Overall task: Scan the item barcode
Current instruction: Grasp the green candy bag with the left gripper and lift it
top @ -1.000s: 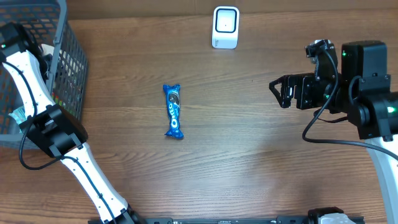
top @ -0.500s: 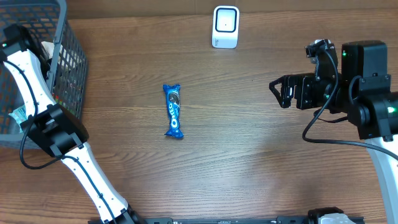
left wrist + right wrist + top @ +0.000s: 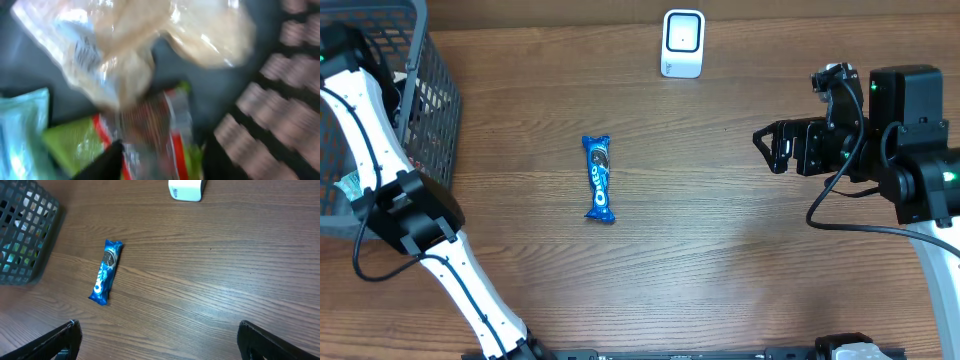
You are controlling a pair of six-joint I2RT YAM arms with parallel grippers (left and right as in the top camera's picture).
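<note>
Deep in the basket (image 3: 432, 92), the left claw (image 3: 164, 159), its grip unreadable through blur, may snag several packets (image 3: 150, 117); the right claw (image 3: 159, 341) gapes wide.

Entry 1: left arm (image 3: 368, 125)
- Upper end, reaching into the wire basket (image 3: 432, 100) at the desk's far-left corner, has shifted slightly toward the far edge since both earlier overhead pictures
- Dark wrist section now sits closer to the basket's far rim
- Elbow joint by the basket's near side has stayed nearly in place

Entry 2: left fingers (image 3: 102, 162)
- Wrist view smeared with motion over a clear packet (image 3: 130, 45) and a red-and-green packet (image 3: 167, 125)
- Whether either packet is held cannot be told
</note>
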